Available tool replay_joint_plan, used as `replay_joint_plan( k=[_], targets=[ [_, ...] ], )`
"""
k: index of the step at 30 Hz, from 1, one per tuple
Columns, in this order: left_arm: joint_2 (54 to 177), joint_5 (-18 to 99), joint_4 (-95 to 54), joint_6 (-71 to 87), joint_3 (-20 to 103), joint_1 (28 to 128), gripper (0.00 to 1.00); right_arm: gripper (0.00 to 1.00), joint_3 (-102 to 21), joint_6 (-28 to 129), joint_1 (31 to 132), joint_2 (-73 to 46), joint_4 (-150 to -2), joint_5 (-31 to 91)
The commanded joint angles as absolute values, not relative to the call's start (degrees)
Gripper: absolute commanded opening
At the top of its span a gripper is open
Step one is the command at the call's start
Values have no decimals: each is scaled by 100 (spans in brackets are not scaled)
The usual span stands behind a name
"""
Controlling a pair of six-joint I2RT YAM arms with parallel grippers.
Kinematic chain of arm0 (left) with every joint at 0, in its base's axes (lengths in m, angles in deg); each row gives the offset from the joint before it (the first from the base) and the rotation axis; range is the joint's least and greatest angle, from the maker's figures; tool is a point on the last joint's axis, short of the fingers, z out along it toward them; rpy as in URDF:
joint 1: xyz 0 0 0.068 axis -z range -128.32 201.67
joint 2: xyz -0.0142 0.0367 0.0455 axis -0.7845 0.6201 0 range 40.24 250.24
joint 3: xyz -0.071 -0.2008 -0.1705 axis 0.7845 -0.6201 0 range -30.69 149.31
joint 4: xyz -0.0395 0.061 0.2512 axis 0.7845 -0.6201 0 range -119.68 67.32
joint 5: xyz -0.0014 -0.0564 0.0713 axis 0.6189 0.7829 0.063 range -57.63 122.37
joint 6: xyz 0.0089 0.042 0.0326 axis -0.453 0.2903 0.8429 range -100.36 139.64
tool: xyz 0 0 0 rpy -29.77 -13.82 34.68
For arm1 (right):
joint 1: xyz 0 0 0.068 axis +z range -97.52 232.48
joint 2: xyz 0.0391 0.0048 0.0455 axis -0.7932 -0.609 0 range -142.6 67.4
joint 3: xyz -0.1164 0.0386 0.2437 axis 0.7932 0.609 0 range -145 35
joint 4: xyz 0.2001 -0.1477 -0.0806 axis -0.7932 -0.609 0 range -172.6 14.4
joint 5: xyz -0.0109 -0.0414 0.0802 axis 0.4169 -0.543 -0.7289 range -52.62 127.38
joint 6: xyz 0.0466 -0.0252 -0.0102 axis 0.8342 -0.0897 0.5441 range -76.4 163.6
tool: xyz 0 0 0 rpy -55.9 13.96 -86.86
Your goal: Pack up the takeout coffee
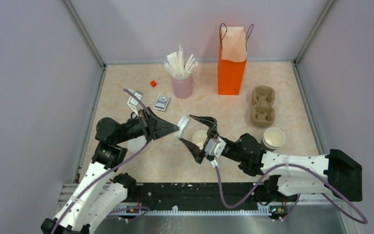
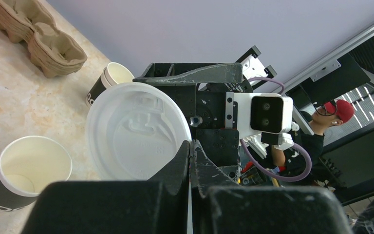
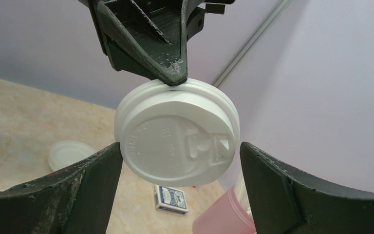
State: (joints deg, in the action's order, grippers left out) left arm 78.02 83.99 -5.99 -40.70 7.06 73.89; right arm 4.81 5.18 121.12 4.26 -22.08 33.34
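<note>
Right wrist: white lid [image 3: 175,134] between right tool's [image 3: 180,152] spread fingers [image 3: 85,187]

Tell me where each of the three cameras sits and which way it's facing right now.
Top external: above and behind the arm bases, looking down on the table; both arms show, left gripper facing right gripper.
Left wrist: on the left arm, looking along its shut fingers toward the right arm, past the white lid.
Right wrist: on the right arm, looking between its open fingers toward the left gripper.
Shared: both wrist views show the same lid, from opposite sides.
</note>
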Motion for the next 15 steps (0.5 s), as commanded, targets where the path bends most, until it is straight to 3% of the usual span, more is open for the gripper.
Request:
replay_joint_plan(
  k=[1,12,15],
  targets=[
    [7776,8484,-506,-3927,820,7384,0,87,294,484,12211,458,-1958,3255],
    [7784,8450,-524,-3943,814,7391,0,79,334,471,12215,452,-2015,3212],
    [7769,8381,-575,-3906,814,7390,15,77,389,589,12209,492,-1931,3321]
  ],
)
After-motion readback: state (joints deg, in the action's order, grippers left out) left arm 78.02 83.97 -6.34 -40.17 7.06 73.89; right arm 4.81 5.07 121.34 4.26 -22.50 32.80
